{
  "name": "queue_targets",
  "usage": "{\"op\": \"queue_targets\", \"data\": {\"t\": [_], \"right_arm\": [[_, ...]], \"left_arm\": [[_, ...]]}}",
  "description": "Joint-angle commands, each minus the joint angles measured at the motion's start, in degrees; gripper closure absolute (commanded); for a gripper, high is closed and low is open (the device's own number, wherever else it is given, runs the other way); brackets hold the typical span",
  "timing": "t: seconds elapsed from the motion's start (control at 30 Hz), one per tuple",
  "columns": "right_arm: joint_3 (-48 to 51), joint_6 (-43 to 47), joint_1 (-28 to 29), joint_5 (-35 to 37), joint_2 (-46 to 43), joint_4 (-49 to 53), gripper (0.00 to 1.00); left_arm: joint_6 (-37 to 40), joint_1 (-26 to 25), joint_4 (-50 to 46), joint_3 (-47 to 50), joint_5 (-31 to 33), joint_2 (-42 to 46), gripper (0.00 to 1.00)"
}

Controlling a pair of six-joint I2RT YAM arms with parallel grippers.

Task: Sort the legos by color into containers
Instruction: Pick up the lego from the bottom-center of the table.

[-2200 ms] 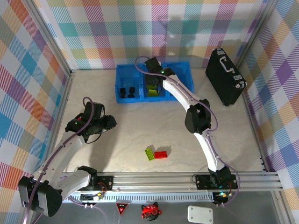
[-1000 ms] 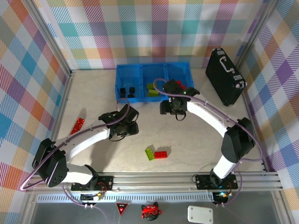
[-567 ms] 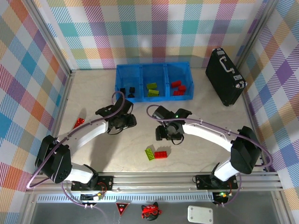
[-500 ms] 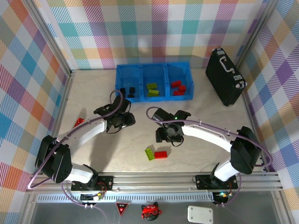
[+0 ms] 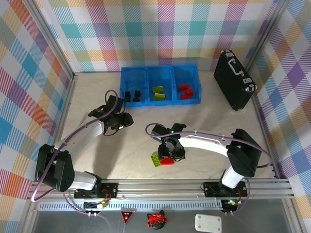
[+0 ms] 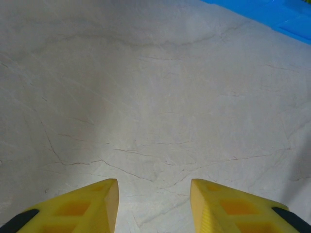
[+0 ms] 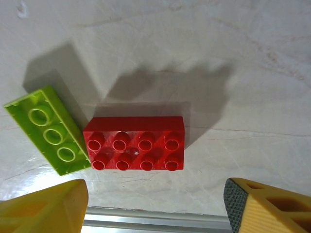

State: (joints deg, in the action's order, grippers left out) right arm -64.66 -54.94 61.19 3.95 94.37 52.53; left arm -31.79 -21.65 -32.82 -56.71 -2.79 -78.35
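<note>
- Right wrist view: the red brick [image 7: 134,143] lies on the table [image 7: 218,58] just ahead of the right gripper [image 7: 153,196]. It sits centred between the two yellow fingers [image 7: 48,206], which stand wide apart and hold nothing.
- The brick's long axis runs across this view, along the line on which the fingers close, so the jaws face its short ends.
- A green brick [image 7: 48,130] lies slanted beside it, one corner touching the red brick's left end.
- In the top view the pair sits near the front rail [image 5: 194,186], well apart from the bins [image 5: 160,102] at the back.
- The right arm hangs directly over the pair. The left gripper [image 5: 122,120] is well apart from it, over bare table nearer the bins.
- In the left wrist view that gripper's fingers are apart, with only table between them.
- The right bay [image 5: 193,97] already holds red pieces [image 5: 185,90], so the red brick likely belongs there.
- The pick looks to be the right arm's. Closing as it stands would span the brick's length and might nudge the green brick. A quarter turn of the wrist would pinch the narrow width instead.
</note>
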Motion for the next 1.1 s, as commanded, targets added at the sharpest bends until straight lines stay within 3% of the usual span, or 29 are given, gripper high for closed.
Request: {"op": "queue_targets", "data": {"t": [0.0, 0.3, 1.07], "right_arm": [[-2.1, -1.4, 0.9, -2.1, 2.6, 0.6, 0.22], [-2.5, -1.5, 1.2, -4.1, 5.9, -1.9, 0.12], [-2.6, -1.5, 0.9, -3.1, 8.6, -2.3, 0.27]], "left_arm": [[1.4, 0.6, -0.9, 1.4, -1.1, 1.8, 0.57], [1.5, 0.9, -0.8, 2.2, -1.0, 2.3, 0.57], [1.5, 1.3, -0.9, 2.0, -1.0, 3.2, 0.57]]}}
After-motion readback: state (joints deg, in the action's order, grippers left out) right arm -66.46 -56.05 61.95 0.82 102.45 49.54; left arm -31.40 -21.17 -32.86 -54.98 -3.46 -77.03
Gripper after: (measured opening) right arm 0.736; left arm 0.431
